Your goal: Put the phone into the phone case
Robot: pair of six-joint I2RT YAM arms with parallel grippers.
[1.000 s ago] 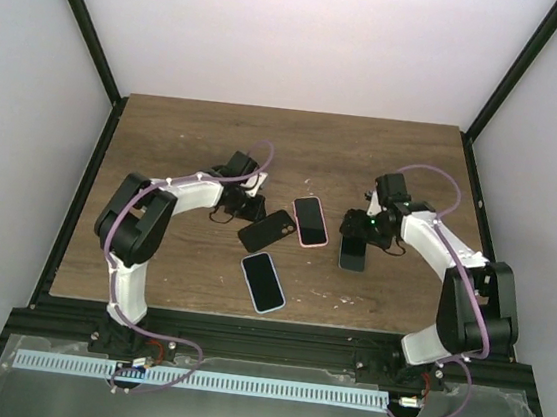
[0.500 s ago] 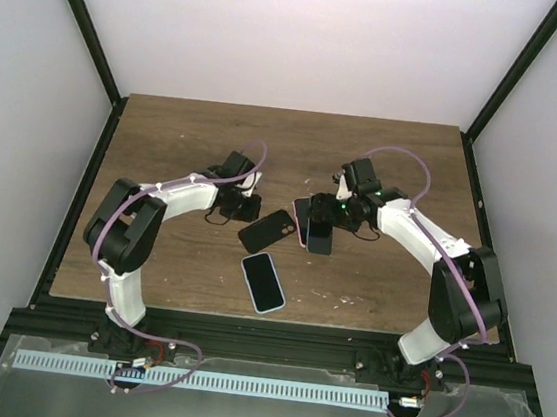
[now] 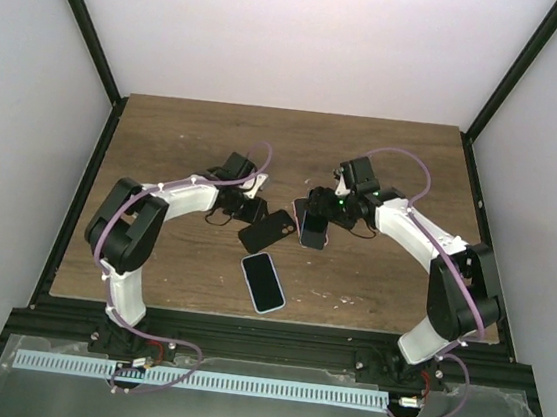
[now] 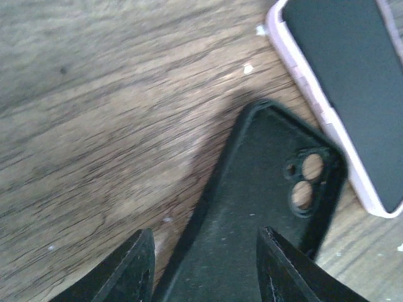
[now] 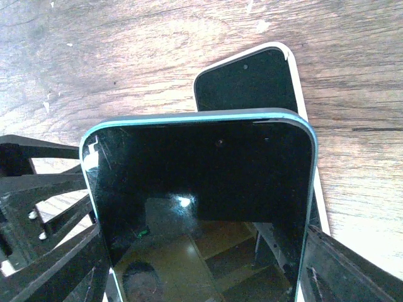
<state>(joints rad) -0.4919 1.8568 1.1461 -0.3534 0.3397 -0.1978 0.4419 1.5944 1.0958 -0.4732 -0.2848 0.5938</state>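
Right arm: it has swung in from the right side of the table (image 3: pixel 166 135) and now hangs over the middle. The right gripper (image 5: pixel 201 251) pinches the phone (image 5: pixel 201 182) by its long edges, glossy face toward the wrist camera.
Phone: up in the air, carried, teal rim showing. Right now it sits above the pink-cased phone (image 5: pixel 252 78), not above the target.
Left gripper (image 4: pixel 204 242): it snapped shut a moment ago and has sprung apart again. The fingers (image 4: pixel 135 267) stand spread over the near end of the black case (image 4: pixel 271 189), gripping nothing.
Black case: flat on the wood, open side up, camera cut-outs clear, empty. From above it looks unshifted, lying just left of the pink-cased phone.
Third phone (image 3: pixel 263 281): lying nearer the arm bases, same spot as a second ago.
Meaning: the carry is nearly over. Phone and case are close now, where a second ago they were well apart.
Left to do: by my read, a short sideways shift to bring the phone over the case, then squaring it to the case's outline and pressing it in.
Watch: the case lies loose with the left fingers off it. It may slide when the phone is pushed in, so a steadying hold looks wise.
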